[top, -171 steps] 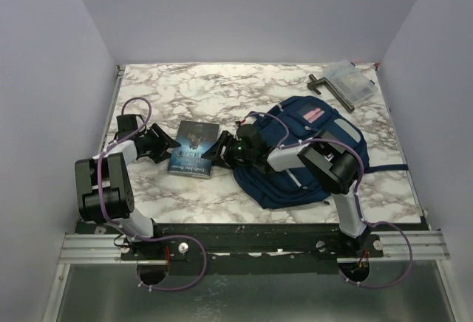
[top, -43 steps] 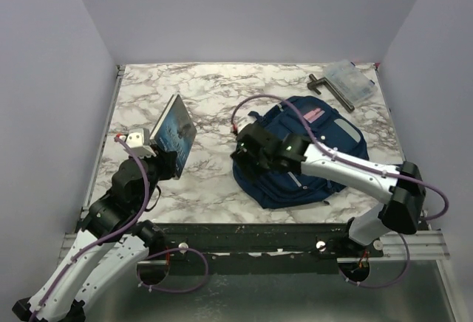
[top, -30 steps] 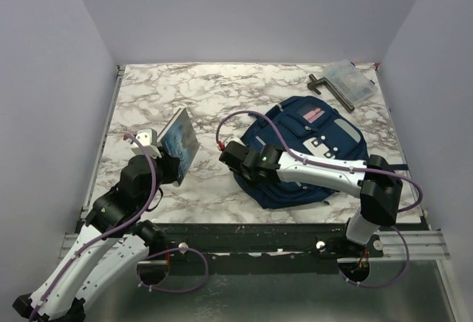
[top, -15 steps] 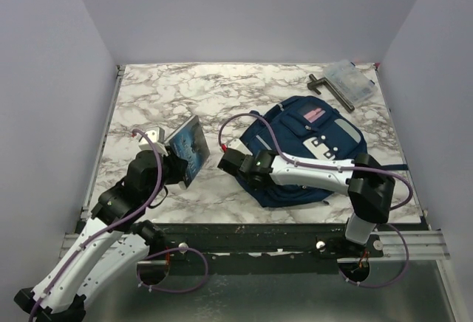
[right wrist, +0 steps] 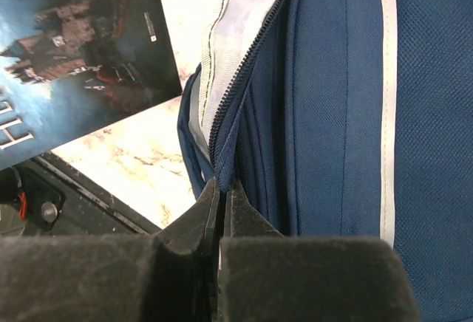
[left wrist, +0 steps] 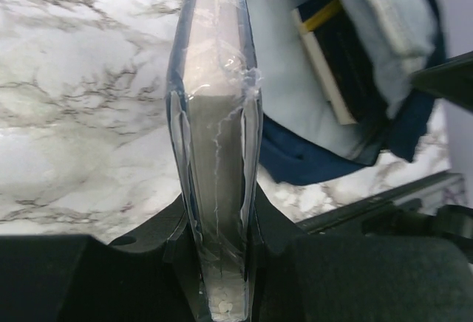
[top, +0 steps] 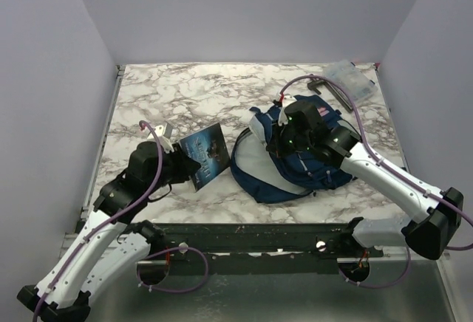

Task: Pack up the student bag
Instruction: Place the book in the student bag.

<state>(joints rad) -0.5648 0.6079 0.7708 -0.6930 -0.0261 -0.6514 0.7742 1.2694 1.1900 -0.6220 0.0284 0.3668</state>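
Since the student bag [top: 292,182] lies right of centre on the table [top: 185,93] with its pale-lined mouth gaping leftward, the opening sits just right of the book [top: 207,152], near but apart. The right gripper [right wrist: 222,196] is pinched tight on the zip edge, lifting the mouth. The left gripper [left wrist: 214,211], the arm nearer the book, clamps it on edge.

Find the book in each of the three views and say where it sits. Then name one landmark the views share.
Top view: the book is left of centre, tilted, beside the open backpack.
Left wrist view: the book stands edge-on down the middle.
Right wrist view: the book fills the upper left corner, cover showing.
Shared landmark: the backpack, pale lining showing at its open mouth.
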